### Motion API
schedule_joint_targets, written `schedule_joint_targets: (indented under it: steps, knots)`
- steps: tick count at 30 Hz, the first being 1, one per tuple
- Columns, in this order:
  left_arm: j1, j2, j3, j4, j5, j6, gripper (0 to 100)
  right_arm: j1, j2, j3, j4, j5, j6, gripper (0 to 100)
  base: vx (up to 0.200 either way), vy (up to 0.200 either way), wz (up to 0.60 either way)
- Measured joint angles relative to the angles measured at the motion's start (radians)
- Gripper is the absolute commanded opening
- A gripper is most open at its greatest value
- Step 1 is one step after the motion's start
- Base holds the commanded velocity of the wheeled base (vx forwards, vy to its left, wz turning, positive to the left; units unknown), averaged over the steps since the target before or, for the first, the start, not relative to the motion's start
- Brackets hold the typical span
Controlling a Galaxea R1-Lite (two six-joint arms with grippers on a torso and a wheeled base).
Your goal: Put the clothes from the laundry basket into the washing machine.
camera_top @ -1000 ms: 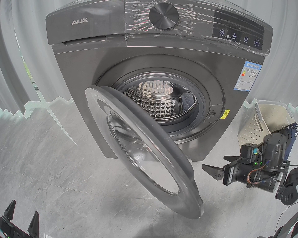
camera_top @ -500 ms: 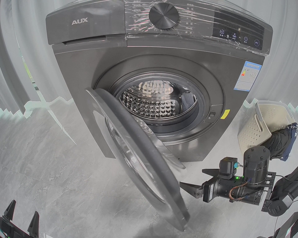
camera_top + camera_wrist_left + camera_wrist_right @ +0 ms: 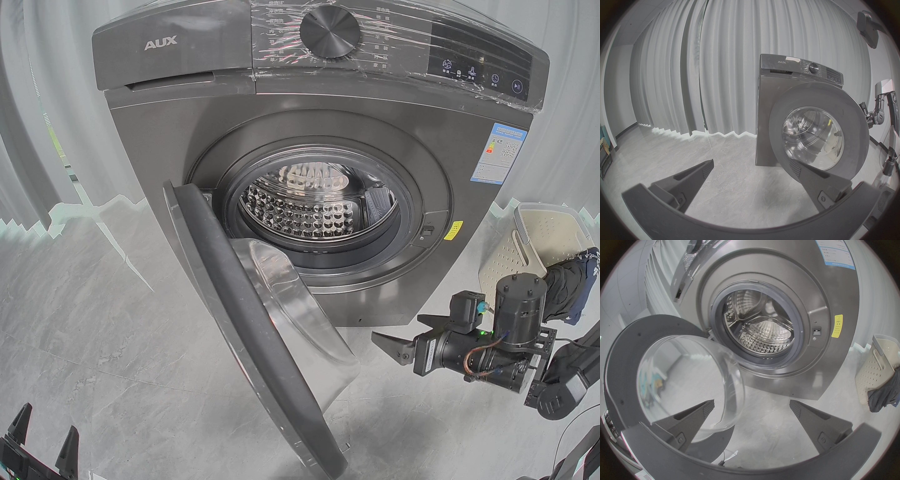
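Clothes (image 3: 567, 286): 1 dark bundle at the right edge of the head view, at mid height, draped over the rim of the laundry basket (image 3: 509, 262) and hanging down its outside.
Basket: pale and perforated, on the floor just beside the lower right of the washing machine (image 3: 187, 125).
Right gripper (image 3: 397, 329): lower right of the head view, with its 2 fingers spread wide and nothing between them.
Key relation: the right fingers point toward frame left, at the door (image 3: 250, 325). The clothes lie the opposite way, up and to the right, past the wrist.
Nearer arm: the right, by far.
Left gripper (image 3: 49, 420): bottom left corner, fingers parted and empty, well apart from the basket.
Clothes axis: the bundle appears to hang roughly top to bottom in the frame, with its loose end pointing down.
Door: swung wide at lower centre, leaving the drum (image 3: 306, 200) mouth unobstructed.
Judged step: loading has not begun. The right arm would have to turn back toward the basket before any grasp.
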State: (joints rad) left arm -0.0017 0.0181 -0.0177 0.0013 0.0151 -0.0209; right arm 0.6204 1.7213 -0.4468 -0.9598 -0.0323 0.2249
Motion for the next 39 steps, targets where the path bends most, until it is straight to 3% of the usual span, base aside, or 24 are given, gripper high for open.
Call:
schedule_joint_targets:
  steps: [8, 22, 30, 39]
  knots:
    - [0.0, 0.0, 0.0, 0.0, 0.0, 0.0, 100, -0.037, 0.106, -0.061, -0.014, -0.006, 0.0, 100, 0.0, 0.0, 0.0]
    - [0.0, 0.0, 0.0, 0.0, 0.0, 0.0, 100, 0.097, 0.22, -0.06, -0.161, 0.004, -0.001, 100, 0.0, 0.0, 0.0]
    - [0.0, 0.0, 0.0, 0.001, 0.0, 0.0, 100, 0.1, 0.229, -0.085, -0.162, 0.005, 0.0, 100, 0.0, 0.0, 0.0]
    - [0.0, 0.0, 0.0, 0.0, 0.0, 0.0, 100, 0.1, 0.265, -0.183, -0.149, 0.005, -0.003, 100, -0.133, 0.0, 0.0]
